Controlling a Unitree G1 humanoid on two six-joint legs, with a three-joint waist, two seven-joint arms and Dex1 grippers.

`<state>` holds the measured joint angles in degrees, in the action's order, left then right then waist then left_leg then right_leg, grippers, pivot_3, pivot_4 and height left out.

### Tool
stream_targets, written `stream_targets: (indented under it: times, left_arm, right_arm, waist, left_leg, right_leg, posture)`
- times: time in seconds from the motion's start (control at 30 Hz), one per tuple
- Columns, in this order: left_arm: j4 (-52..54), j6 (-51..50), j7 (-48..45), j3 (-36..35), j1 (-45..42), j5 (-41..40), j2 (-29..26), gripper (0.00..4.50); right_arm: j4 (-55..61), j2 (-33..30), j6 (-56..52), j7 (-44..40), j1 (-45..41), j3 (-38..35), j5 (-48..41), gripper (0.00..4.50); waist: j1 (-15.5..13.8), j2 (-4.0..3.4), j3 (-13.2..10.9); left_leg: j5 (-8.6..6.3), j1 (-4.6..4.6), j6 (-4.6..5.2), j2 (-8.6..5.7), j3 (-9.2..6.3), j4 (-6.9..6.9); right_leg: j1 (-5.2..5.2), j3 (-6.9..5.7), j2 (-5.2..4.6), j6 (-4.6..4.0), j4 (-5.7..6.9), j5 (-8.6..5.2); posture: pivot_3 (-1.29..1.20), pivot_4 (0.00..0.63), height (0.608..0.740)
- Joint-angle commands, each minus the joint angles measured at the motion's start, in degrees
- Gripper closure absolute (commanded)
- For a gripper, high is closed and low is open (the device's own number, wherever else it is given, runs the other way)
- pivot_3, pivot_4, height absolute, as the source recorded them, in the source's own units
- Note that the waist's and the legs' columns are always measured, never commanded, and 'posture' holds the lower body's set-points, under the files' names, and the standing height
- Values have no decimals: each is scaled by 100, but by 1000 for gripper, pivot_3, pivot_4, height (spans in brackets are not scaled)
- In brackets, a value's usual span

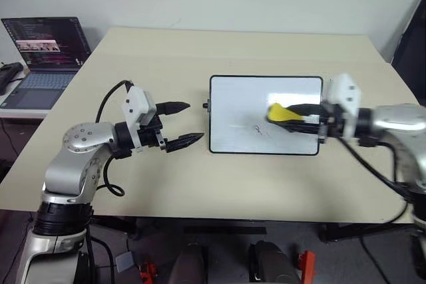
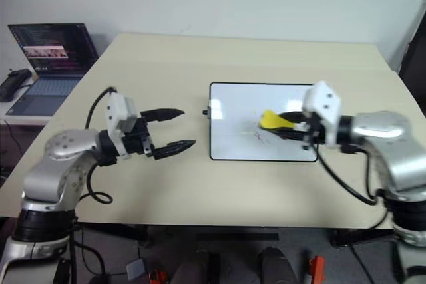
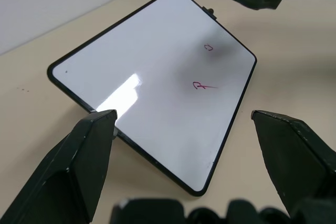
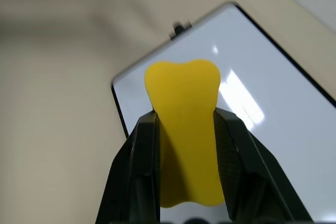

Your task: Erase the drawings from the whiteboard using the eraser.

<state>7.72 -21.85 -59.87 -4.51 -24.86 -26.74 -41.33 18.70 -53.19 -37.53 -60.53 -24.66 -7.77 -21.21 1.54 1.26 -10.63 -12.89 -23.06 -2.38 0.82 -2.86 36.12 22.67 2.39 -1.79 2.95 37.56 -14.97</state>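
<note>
The whiteboard (image 1: 233,108) lies flat on the table, right of centre. Small red drawings (image 1: 259,129) sit near its front middle; the left wrist view shows a squiggle (image 3: 202,85) and a small loop (image 3: 209,48). My right gripper (image 1: 293,116) is shut on the yellow eraser (image 1: 281,113) and hovers over the board's right half, just above the marks, pointing left. From the right wrist, the eraser (image 4: 186,129) is pinched between both fingers. My left gripper (image 1: 195,121) hangs open just left of the board's left edge, with nothing between its fingers.
An open laptop (image 1: 46,54) stands on a side desk at the far left, with a black object (image 1: 8,74) beside it. The beige table (image 1: 166,51) spreads wide behind and in front of the board. A wall rises behind the table.
</note>
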Motion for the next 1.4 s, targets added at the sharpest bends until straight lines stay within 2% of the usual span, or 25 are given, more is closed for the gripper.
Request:
stream_targets:
  times: [0.03,0.2,0.93,1.13,1.33,1.4]
  left_arm:
    - [-6,-14,-127,48,-92,34,-118,0]
    - [42,-95,-141,99,-74,30,-114,0]
    - [169,-252,-97,172,-92,0,-38,0]
    - [94,-181,-119,271,-78,95,-4,0]
    - [49,-55,-155,417,63,210,24,0]
    - [75,-48,-140,431,94,210,36,0]
  right_arm:
    - [-166,-302,323,-85,411,-430,58,3431]
    - [-408,-454,537,-91,685,-532,42,3431]
    - [-567,-528,757,-76,501,-293,-5,3434]
    - [-405,337,741,509,-314,254,16,3434]
    - [-1066,1820,1155,1577,-1246,1542,1084,3434]
    - [-1476,2067,1388,1855,-1366,1820,1502,3434]
  waist:
    - [15,2,-1]
    - [74,2,-3]
    - [30,3,-4]
    - [66,3,-4]
    - [80,3,-4]
    - [72,3,-4]
  left_leg:
    - [0,1,0,0,2,-1]
    - [0,11,0,3,13,-1]
    - [1,11,-1,3,10,0]
    - [1,16,-1,7,10,0]
    - [2,14,-2,6,6,0]
    - [2,6,-2,5,7,1]
  right_leg:
    - [0,1,0,1,0,-1]
    - [1,13,4,23,10,-18]
    - [0,12,5,26,13,-20]
    - [0,14,9,26,18,-20]
    - [3,12,10,-1,24,-5]
    - [13,13,9,-4,27,-3]
  posture:
    - [0,150,740]
    - [0,150,740]
    - [0,150,740]
    - [0,150,740]
    - [0,150,740]
    - [0,150,740]
